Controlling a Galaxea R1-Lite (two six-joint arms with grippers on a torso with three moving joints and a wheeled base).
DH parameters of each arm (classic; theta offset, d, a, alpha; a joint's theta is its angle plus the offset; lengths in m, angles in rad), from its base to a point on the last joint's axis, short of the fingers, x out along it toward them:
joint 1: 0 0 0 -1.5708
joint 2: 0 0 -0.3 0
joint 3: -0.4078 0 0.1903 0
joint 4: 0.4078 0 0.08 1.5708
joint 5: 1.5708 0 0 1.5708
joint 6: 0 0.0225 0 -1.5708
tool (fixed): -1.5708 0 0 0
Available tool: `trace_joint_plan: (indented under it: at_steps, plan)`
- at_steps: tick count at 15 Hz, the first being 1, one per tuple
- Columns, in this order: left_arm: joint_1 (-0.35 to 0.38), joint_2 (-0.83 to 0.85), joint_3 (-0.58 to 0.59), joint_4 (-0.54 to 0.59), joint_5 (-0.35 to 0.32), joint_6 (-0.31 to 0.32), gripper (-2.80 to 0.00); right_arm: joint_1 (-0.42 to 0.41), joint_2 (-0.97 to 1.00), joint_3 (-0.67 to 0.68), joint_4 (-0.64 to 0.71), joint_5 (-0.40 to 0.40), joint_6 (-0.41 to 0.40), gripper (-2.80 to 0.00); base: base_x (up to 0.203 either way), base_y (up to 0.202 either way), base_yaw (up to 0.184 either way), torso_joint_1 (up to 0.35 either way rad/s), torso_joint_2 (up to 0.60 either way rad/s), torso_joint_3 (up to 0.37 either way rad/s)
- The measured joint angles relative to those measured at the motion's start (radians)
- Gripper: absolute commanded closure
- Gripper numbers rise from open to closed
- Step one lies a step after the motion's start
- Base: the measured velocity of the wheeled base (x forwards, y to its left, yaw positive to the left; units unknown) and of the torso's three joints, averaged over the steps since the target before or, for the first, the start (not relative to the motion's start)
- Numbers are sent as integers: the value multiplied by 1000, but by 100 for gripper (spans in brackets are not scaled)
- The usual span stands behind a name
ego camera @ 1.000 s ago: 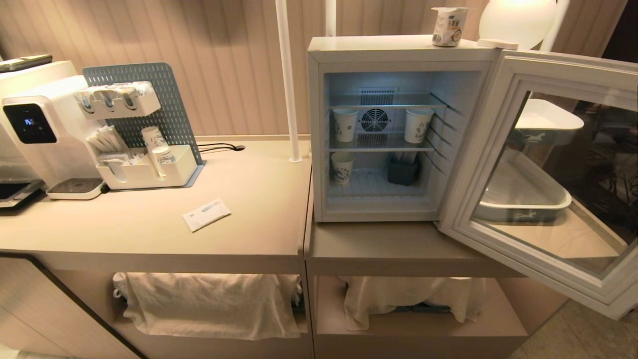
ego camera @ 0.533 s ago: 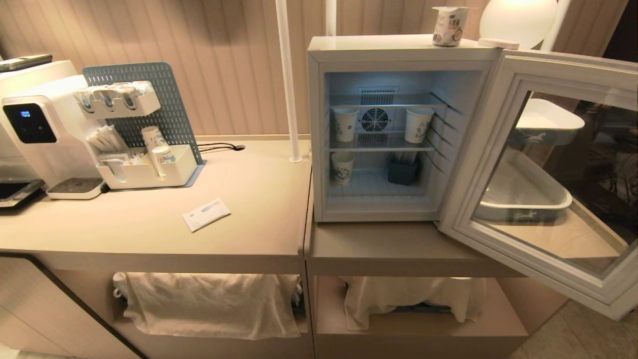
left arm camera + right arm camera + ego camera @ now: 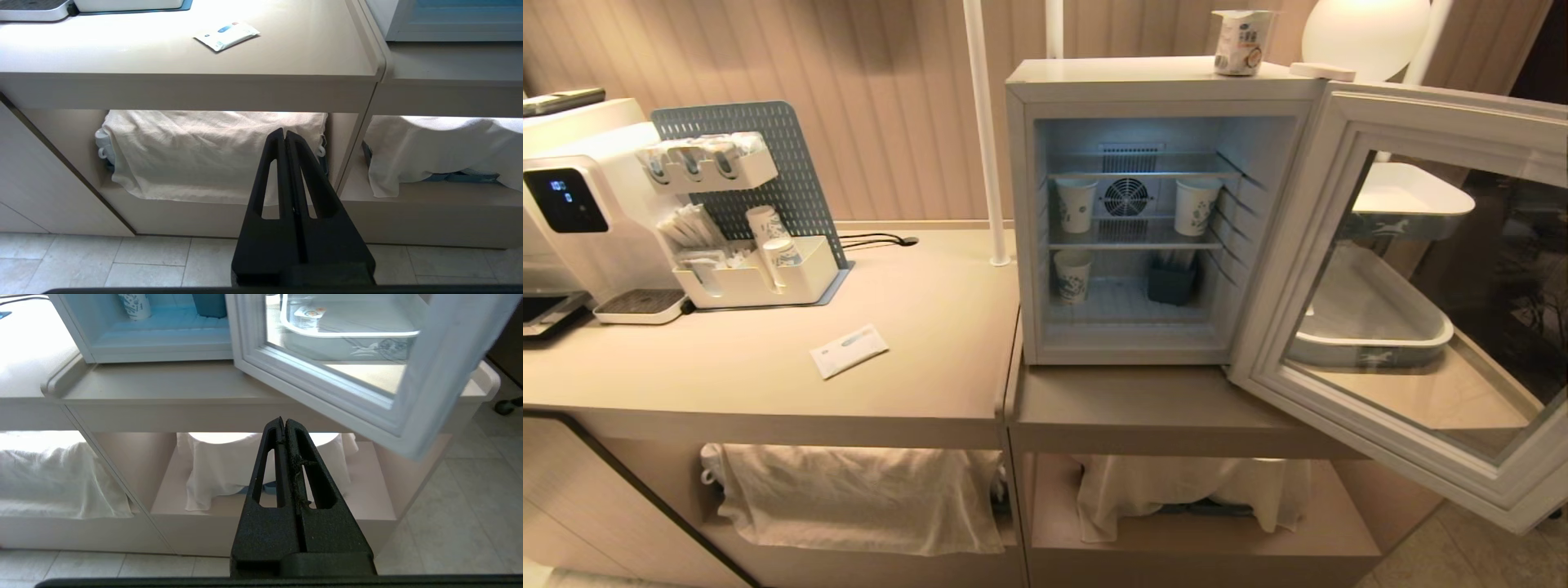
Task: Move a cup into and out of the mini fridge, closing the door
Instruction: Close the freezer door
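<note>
White and light, the cup [image 3: 1240, 42] is seen on top of the mini fridge [image 3: 1152, 82] (door [image 3: 1413, 286] wide open), best pinched softly round its thin sides, while both grippers, left gripper [image 3: 284, 136] and right gripper [image 3: 284, 424], are kept closed and empty, down low.

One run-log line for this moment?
cup: atop mini fridge | door: open | both end effectors: shut, empty
</note>
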Motion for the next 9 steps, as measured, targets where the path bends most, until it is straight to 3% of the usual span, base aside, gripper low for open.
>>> trace_joint_plan:
  at_steps: [9]
  plan:
    - [-1, 0, 0, 0, 0, 0, 0, 0, 0, 0, -2, 1, 1, 0, 0, -194, 0, 3, 3, 3]
